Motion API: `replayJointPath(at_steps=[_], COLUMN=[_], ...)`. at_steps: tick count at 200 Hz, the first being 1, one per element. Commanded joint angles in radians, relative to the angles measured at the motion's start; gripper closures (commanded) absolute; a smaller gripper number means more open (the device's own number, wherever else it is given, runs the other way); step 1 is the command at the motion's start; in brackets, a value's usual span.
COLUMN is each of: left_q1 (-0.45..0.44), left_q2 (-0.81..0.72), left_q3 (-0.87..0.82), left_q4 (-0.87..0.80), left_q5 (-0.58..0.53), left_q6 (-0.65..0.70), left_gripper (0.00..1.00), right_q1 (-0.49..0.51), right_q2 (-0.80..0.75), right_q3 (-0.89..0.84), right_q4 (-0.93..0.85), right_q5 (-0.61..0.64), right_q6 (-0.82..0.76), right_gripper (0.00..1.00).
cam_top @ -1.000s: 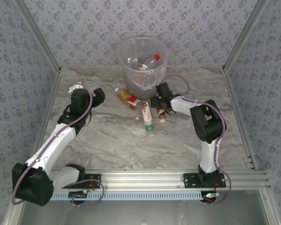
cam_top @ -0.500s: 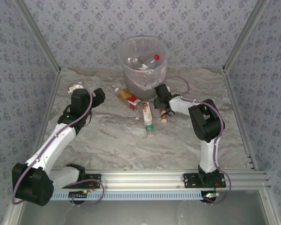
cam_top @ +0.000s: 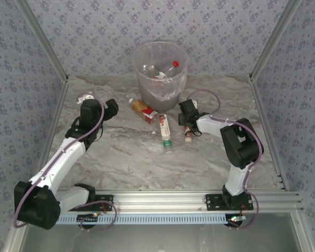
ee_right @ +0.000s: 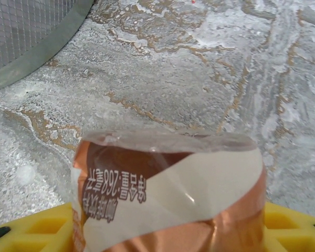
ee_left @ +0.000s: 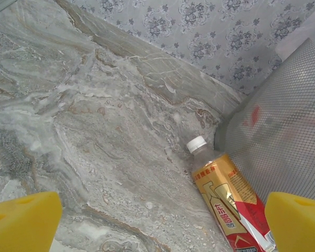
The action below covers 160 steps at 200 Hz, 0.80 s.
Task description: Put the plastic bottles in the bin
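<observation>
The bin [cam_top: 147, 79], grey mesh lined with a clear bag, stands at the back centre with bottles inside, one red-capped [cam_top: 174, 64]. My right gripper [cam_top: 188, 125] is shut on a brown-and-white labelled bottle [cam_top: 188, 136], just right of the bin's foot. In the right wrist view that bottle [ee_right: 168, 194] sits between the yellow fingers [ee_right: 31, 231]. A gold-and-red bottle [cam_top: 144, 110] and a white-labelled, green-capped bottle [cam_top: 165, 128] lie in front of the bin. My left gripper [cam_top: 111, 107] stands open to the left of the gold bottle [ee_left: 226, 199], its pads [ee_left: 21, 220] wide apart.
A small pale camera mount sits on my left arm. The bin's mesh wall [ee_left: 289, 131] rises close beside the gold bottle. Patterned walls close in the table on three sides. The bin's base [ee_right: 31, 47] is up-left in the right wrist view.
My right gripper has shut on the brown bottle and shifted it a little to the right and nearer. The left arm has not moved.
</observation>
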Motion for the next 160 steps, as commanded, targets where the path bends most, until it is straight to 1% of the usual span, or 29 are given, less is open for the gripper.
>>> replayJointPath(at_steps=[1,39,80,126,160], left_q1=[0.006,0.008,0.017,0.040,0.060], left_q2=[0.005,0.014,0.024,0.024,0.017], left_q3=[0.003,0.004,0.005,0.002,-0.007], left_q4=[0.011,0.020,0.034,0.042,0.061], left_q5=[0.017,0.024,0.061,0.111,0.159], left_q6=[-0.012,-0.018,-0.037,-0.065,-0.082], left_gripper=[0.00,0.01,0.01,0.01,0.01], right_q1=[-0.007,-0.007,-0.008,-0.006,-0.007], right_q2=[-0.077,-0.168,-0.281,-0.412,-0.491], right_q3=[-0.049,-0.119,-0.181,-0.217,-0.223], right_q4=[0.051,0.082,0.121,0.166,0.224], right_q5=[0.036,0.047,0.057,0.017,-0.060], right_q6=[0.035,0.027,0.017,-0.027,-0.086], right_gripper=[0.57,0.75,1.00,1.00,1.00])
